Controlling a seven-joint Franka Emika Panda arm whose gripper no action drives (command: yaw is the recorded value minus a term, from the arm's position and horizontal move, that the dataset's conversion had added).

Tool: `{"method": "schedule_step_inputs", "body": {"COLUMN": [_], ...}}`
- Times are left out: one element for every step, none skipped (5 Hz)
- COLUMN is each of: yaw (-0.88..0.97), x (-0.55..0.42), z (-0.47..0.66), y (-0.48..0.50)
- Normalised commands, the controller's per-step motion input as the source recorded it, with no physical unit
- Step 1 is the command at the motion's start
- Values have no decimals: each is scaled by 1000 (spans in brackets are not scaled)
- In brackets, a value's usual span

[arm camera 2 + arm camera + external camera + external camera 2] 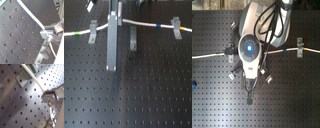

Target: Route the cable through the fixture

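The long thin white cable (144, 23) with green, blue and yellow tape bands runs across the far part of the black perforated counter (139, 95), resting in the outer grey clips and passing above the narrow upright grey metal fixture (133, 38). Beside the fixture, the white arm (259, 30) points straight down. In both wrist views its fingers (45, 32) are clamped on the cable above the counter.
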Motion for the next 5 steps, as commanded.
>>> {"method": "schedule_step_inputs", "body": {"yaw": [217, 260, 260, 71, 0], "x": [-38, 13, 38, 75, 130], "z": [142, 165, 239, 264, 144], "y": [390, 329, 264, 75, -10]}}
